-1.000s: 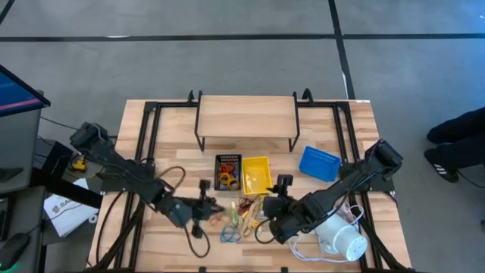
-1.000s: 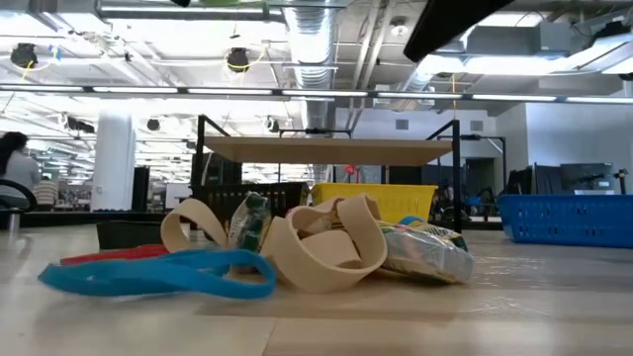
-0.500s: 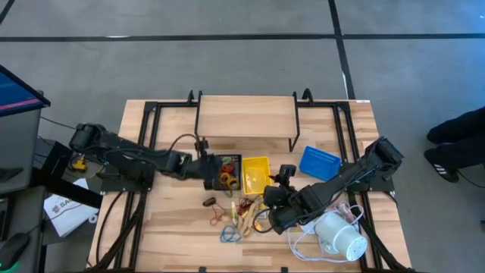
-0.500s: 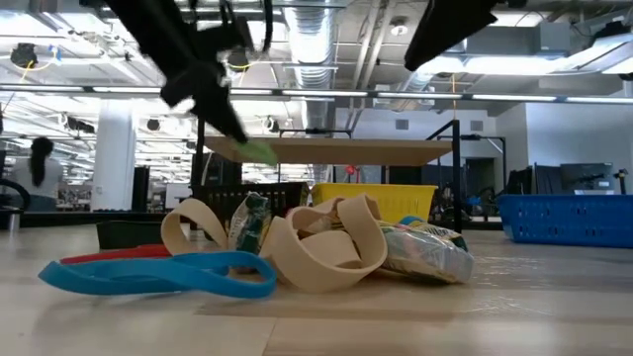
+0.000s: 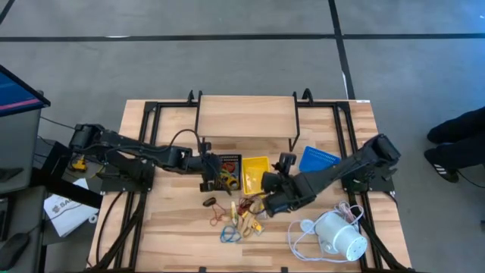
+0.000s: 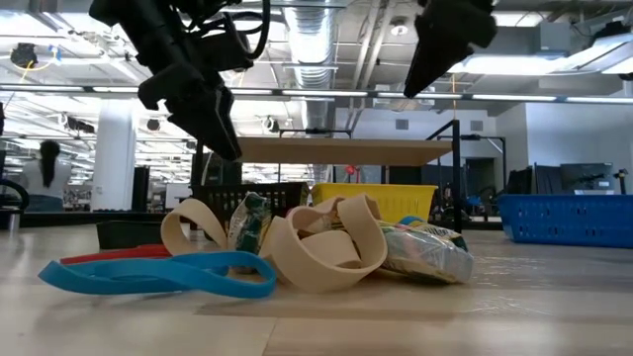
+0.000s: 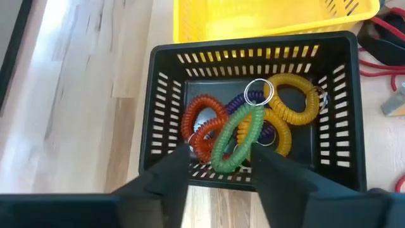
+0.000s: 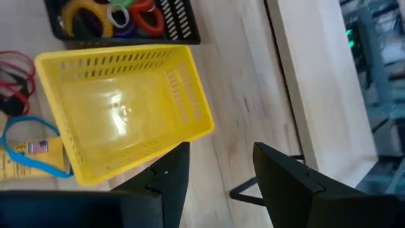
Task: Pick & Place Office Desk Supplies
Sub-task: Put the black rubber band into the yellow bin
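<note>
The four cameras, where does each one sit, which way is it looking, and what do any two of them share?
High view: overhead, straight down; both arms, left gripper above black tray.
Low view: tabletop level, facing the band pile; arms overhead.
Left wrist view: looks down into black tray, green coil; own fingers.
Right wrist view: over yellow tray; own fingers.
Both wrist views share both trays.

Only partial dark letters show on a white box (image 5: 62, 208) beside the table, too small to read.

Bright even overhead light, ceiling lamps (image 6: 237, 59) glaring; soft shadows; arms motion-blurred low view, near table (image 6: 445, 316) soft.
</note>
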Controlling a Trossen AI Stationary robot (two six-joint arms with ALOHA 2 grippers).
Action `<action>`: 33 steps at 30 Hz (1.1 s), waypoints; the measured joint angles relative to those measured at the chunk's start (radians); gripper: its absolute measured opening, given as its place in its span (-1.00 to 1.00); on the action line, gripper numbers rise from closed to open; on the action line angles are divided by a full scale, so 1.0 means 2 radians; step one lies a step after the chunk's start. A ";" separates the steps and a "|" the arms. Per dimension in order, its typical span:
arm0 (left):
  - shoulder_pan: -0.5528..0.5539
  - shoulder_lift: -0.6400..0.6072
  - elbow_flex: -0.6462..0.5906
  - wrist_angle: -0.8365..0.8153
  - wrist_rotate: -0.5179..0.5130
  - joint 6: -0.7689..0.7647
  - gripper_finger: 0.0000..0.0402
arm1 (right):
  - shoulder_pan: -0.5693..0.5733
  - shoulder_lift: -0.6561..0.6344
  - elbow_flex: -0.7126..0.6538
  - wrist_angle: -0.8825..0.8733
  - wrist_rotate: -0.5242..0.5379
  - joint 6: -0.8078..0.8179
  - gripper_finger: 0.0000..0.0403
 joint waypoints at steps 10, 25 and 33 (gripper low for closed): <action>-0.073 -0.030 0.000 -0.022 0.069 -0.107 0.02 | -0.004 0.000 0.000 -0.010 -0.016 -0.002 -0.15; -0.173 0.047 0.000 -0.049 0.044 -0.245 -0.14 | -0.005 0.000 -0.045 0.067 -0.041 -0.056 -0.15; -0.172 0.093 0.000 -0.045 0.059 -0.245 -0.14 | -0.005 0.000 -0.045 0.089 -0.057 -0.069 -0.15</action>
